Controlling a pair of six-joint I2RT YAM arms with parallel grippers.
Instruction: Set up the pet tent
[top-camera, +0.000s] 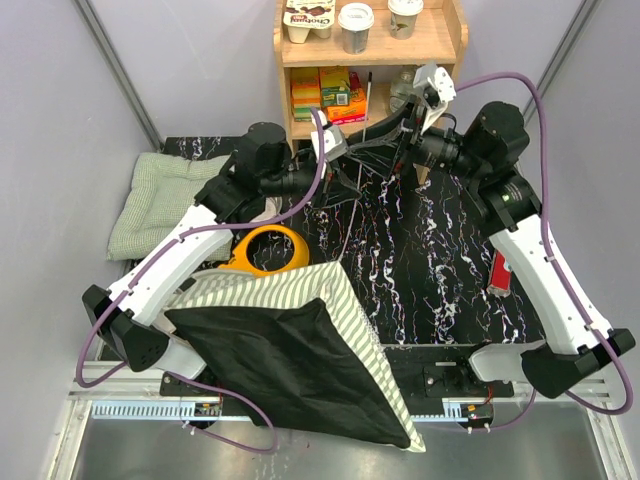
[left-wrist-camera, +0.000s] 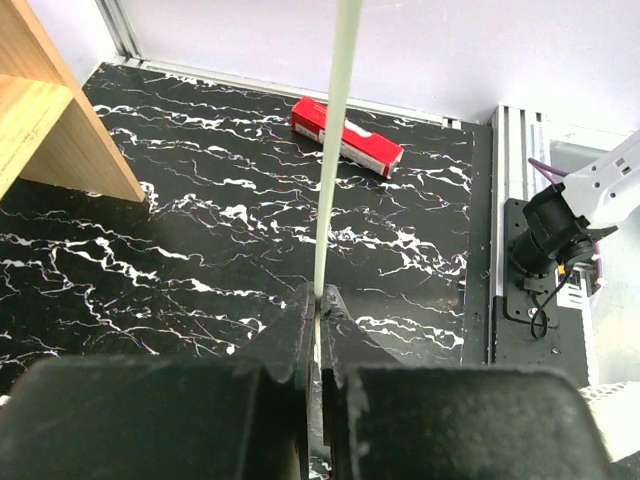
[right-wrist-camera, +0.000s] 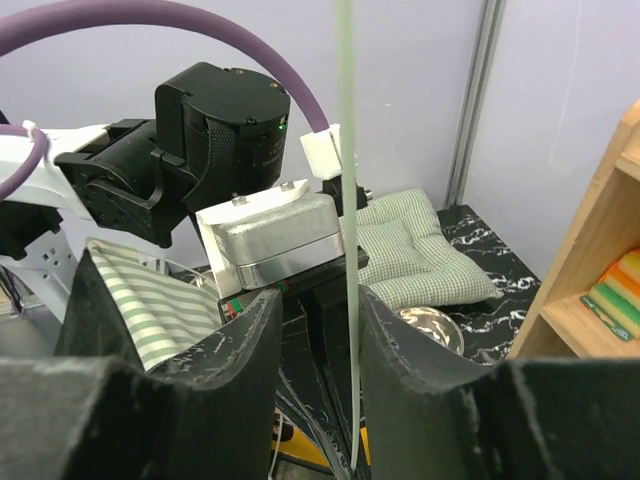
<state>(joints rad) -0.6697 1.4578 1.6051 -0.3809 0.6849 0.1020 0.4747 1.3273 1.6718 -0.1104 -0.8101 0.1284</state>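
The left jaws are pressed together on a thin, smooth, pale pole (left-wrist-camera: 335, 130), which rises straight up out of the pinch. The right jaws stand spread, and the same pole runs through the gap between them, closer to one finger, with open space on the other side. Only this one pole shows.

The pet tent (top-camera: 300, 365) lies collapsed at the near left of the worktop (top-camera: 440, 270), partly under the left arm (top-camera: 190, 255). It is a limp sheet with its dark underside up and green-and-white striped cloth along its top and right edges. Its lower corner hangs over the near edge.

Just behind the tent sits one yellow ring-shaped holder (top-camera: 268, 250). One quilted green cushion (top-camera: 160, 200) lies at the far left, and one red box (top-camera: 503, 272) lies near the right edge. Black, white-veined surface stretches between the tent and the box. One wooden shelf (top-camera: 370, 50) stands at the back.
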